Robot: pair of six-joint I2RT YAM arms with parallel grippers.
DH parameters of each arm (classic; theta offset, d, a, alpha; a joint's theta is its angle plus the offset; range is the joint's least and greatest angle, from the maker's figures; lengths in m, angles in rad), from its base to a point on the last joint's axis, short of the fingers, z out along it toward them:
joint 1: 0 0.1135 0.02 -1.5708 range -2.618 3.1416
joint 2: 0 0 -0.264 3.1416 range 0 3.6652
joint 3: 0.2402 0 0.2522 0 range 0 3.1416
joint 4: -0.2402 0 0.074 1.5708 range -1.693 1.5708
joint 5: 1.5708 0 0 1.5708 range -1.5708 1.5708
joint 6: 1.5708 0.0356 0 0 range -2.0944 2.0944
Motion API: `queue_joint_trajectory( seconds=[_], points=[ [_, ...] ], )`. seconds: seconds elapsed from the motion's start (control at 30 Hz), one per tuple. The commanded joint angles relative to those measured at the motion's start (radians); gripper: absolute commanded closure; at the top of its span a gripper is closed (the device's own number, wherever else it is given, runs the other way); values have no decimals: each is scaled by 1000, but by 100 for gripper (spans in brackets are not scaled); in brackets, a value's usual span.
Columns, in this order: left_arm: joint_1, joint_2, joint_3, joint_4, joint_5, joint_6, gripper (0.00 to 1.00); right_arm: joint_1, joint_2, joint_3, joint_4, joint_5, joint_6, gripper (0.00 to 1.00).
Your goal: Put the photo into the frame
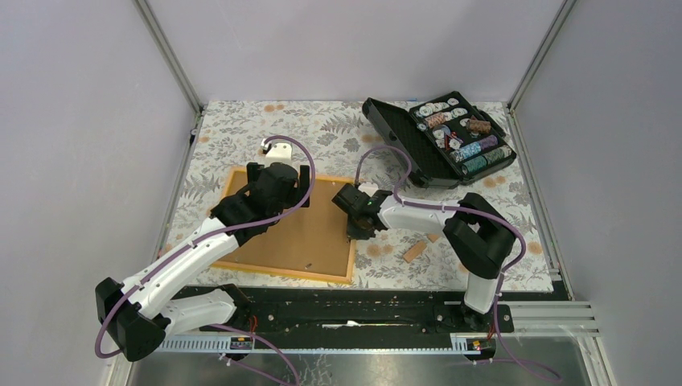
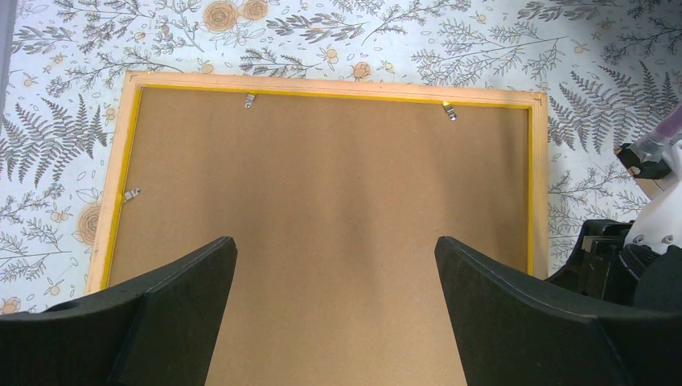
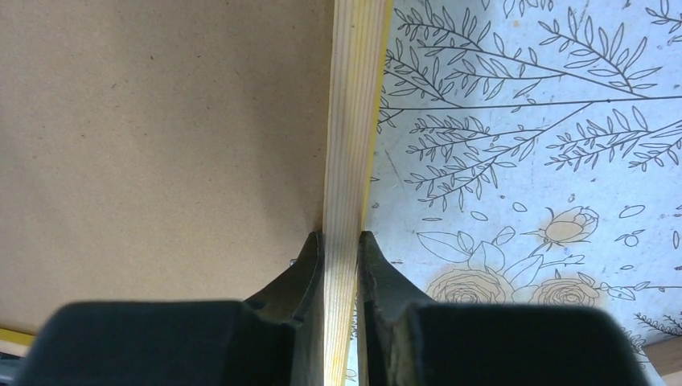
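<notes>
Brown board [image 2: 338, 225] in frame [image 2: 322, 79]; chips [image 1: 460, 133] in blk case [image 1: 398, 129].

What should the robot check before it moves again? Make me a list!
1. Right end effector pinching the orange-yellow rectangular picture frame by its edge: ok.
2. Left end effector open, above the brown backing board: ok.
3. Small metal clips released from the board: not ok.
4. Photo ready nearby: not ok, none shows in any view.
5. Black plastic case of chips apart from the frame: ok.
</notes>
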Motion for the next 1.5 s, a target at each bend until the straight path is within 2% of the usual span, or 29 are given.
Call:
queue_joint_trajectory(
  seconds=[0.0,0.13,0.37,0.5,0.57,0.6,0.73,0.83,1.07,1.23,1.37,1.47],
  points=[
    [5,-24,5,26,10,10,1,4,52,14,-40,24,-3,100],
    [5,-31,3,26,10,10,1,-4,56,69,-72,99,-90,100],
    [3,-41,0,27,15,10,1,-12,106,187,-99,287,-408,100],
    [3,-43,0,26,15,10,1,-38,135,213,-61,297,-520,100],
    [3,-44,0,27,14,10,1,-61,152,247,-78,292,-512,91],
    [3,-43,0,27,12,10,1,-70,157,267,-92,291,-497,81],
    [3,-40,0,26,7,11,1,-82,154,324,-128,280,-453,54],
    [3,-36,2,27,8,10,1,-82,147,357,-182,262,-415,41],
    [3,-25,5,26,13,10,1,-72,40,232,-250,132,-231,35],
    [3,-13,11,26,19,9,1,-46,-37,105,-265,48,76,34],
    [3,-5,20,18,32,0,1,-23,-49,21,-261,-34,343,34],
    [3,-2,30,11,51,-10,1,5,-40,-15,-225,-108,476,34]
  ],
)
